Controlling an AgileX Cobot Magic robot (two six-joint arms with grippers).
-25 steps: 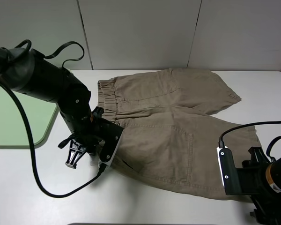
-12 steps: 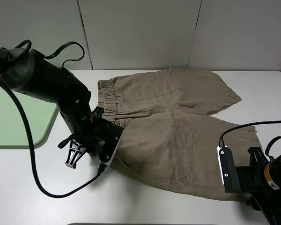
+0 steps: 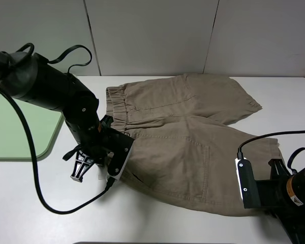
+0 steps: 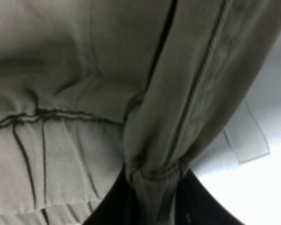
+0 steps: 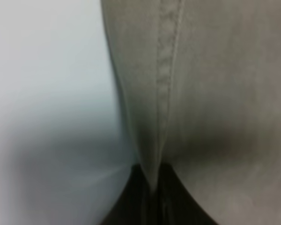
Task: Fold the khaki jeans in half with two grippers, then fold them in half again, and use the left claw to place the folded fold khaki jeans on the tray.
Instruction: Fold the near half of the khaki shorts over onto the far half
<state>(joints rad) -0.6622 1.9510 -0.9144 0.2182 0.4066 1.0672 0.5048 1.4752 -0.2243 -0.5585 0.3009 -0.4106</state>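
Observation:
The khaki jeans [image 3: 188, 137] are tan shorts lying spread on the white table, waistband to the left and legs to the right. My left gripper [image 3: 121, 165] is shut on the near waistband corner. The left wrist view shows the fabric [image 4: 178, 93] bunched between the black fingers [image 4: 154, 192], with a pale label [image 4: 246, 136] beside it. My right gripper [image 3: 270, 208] is shut on the near leg's hem at the front right. The right wrist view shows the seam [image 5: 166, 70] pinched between the fingers [image 5: 152, 194]. The pale green tray [image 3: 20, 132] lies at the far left.
The white table [image 3: 157, 223] runs to grey wall panels [image 3: 152, 35] at the back. The left arm's black cable [image 3: 38, 188] loops over the table in front of the tray. The right arm's cable [image 3: 274, 136] arcs over the near leg of the shorts.
The right arm has shifted slightly at the front right hem. The left arm and the shorts have barely moved.

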